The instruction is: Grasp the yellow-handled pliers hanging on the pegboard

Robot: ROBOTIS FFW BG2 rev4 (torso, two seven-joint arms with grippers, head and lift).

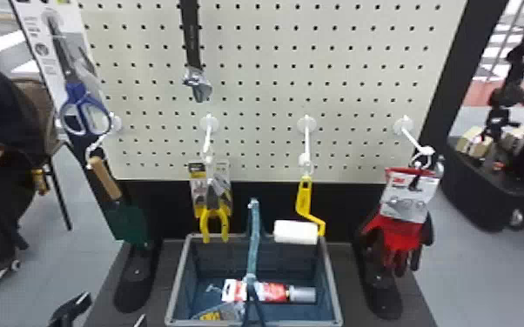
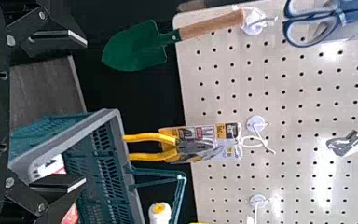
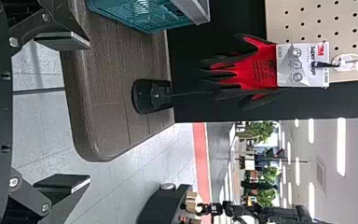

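Note:
The yellow-handled pliers (image 1: 214, 213) hang in their printed card from a white peg on the pegboard (image 1: 361, 65), handles down, just above the back rim of the basket. In the left wrist view the pliers (image 2: 154, 145) lie straight ahead past the basket's corner. My left gripper (image 2: 81, 111) is open and well short of them, above the dark table with nothing between its fingers. One of its fingers (image 1: 72, 306) shows at the bottom left of the head view. My right gripper (image 3: 86, 111) is open in front of the table's right end, below the red gloves.
A blue-green basket (image 1: 178, 278) with an upright handle holds a red and white tube (image 1: 270, 292). Also on pegs are a green trowel (image 1: 126, 221), blue scissors (image 1: 83, 111), a wrench (image 1: 196, 78), a yellow paint roller (image 1: 304, 204) and red gloves (image 1: 398, 235).

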